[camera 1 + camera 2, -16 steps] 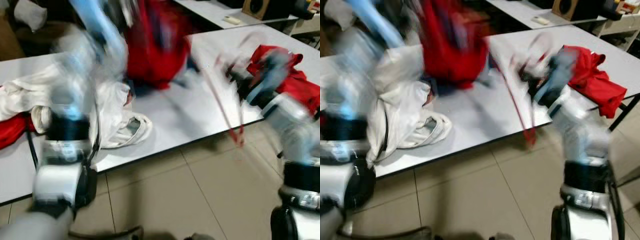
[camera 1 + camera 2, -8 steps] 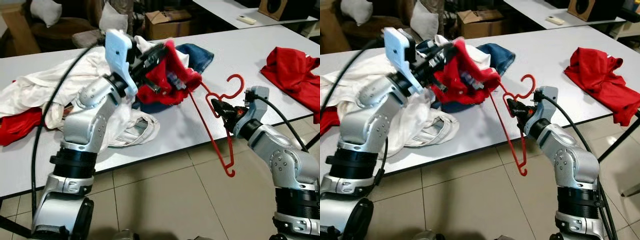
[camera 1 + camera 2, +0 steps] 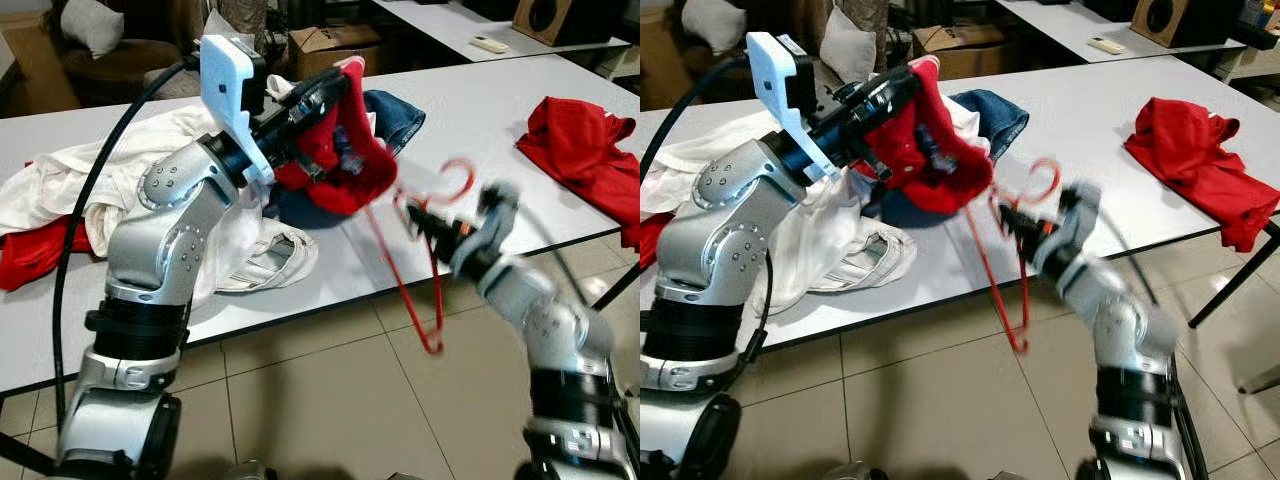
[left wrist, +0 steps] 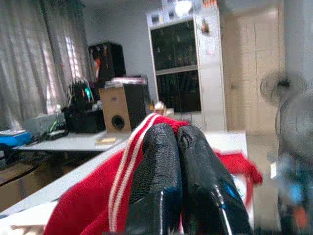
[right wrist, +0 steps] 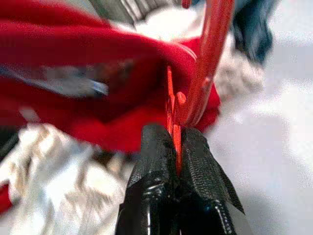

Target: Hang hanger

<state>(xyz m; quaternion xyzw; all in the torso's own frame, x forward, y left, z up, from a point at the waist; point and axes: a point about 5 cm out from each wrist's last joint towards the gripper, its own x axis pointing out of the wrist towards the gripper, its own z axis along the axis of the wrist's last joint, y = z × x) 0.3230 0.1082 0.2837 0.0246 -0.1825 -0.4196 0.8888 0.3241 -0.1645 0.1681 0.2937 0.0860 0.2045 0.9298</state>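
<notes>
My left gripper [image 3: 325, 92] is shut on a red garment [image 3: 345, 170] with a white-striped collar, held up above the white table [image 3: 470, 110]. In the left wrist view its black fingers [image 4: 161, 186] pinch the red cloth [image 4: 93, 205]. My right gripper [image 3: 420, 222] is shut on a red wire hanger [image 3: 405, 290], near its neck. The hanger's hook [image 3: 455, 180] curls upward and its lower end hangs past the table's front edge. One arm of the hanger reaches into the red garment [image 5: 73, 83]. The right arm is blurred.
White clothes [image 3: 90, 180] lie heaped on the table's left, with red cloth [image 3: 30, 255] at the far left. A blue garment [image 3: 395, 110] lies behind the held one. Another red garment [image 3: 585, 150] lies at the right. Tiled floor [image 3: 330, 400] is in front.
My right arm has moved left and down with the hanger, bringing it closer under the held red garment. The left gripper has lowered the garment.
</notes>
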